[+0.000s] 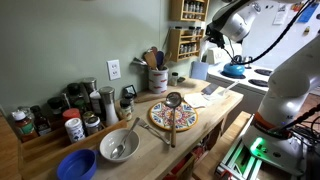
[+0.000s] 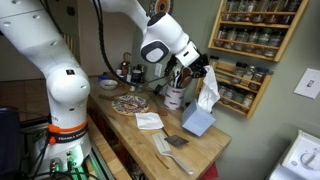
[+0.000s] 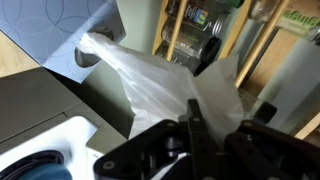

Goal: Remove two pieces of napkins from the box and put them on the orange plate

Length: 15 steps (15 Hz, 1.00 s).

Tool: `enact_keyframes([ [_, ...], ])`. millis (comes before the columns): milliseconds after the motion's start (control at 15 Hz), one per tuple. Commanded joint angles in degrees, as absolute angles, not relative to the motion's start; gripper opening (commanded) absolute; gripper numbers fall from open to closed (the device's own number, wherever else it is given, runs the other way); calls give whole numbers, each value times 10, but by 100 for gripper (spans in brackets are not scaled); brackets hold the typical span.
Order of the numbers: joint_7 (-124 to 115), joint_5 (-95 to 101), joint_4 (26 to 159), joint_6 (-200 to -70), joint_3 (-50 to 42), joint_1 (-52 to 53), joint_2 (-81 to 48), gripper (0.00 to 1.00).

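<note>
Jaws, seen from the wrist, are clamped shut on the near end of a white napkin (image 3: 150,75), the paper bunched where the dark fingers pinch it. From there the sheet stretches away taut. Its long axis runs straight from the jaws to the slot in the top of the pale blue tissue box (image 3: 50,25), where its far end sits tucked in. Whether that end is already free of the next sheet is hard to judge from this angle. In an exterior view the napkin (image 2: 208,92) hangs as a tall upright strip, with the jaws above and the box (image 2: 198,124) directly below on the worktop (image 2: 120,122). A pull along that same line, up and away from the slot, looks like what freeing it calls for. Farther along the worktop, well apart from the box and toward the robot's base, lies the orange plate (image 2: 118,103). A ladle (image 1: 173,100) rests across it, and no napkin shows on it yet.
</note>
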State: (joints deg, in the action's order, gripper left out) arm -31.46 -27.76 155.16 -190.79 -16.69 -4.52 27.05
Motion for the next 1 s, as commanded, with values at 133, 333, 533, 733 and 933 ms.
enact_keyframes([
  [133,-330,-295,1552,-1901,-93,-127,250,0],
  [333,-330,-299,1554,-1869,-110,-92,281,0],
  [533,-345,-295,1549,-1897,-46,-171,250,0],
  [733,-361,-300,1549,-1893,-33,-183,258,0],
  [933,-378,-304,1548,-1905,38,-265,246,0],
])
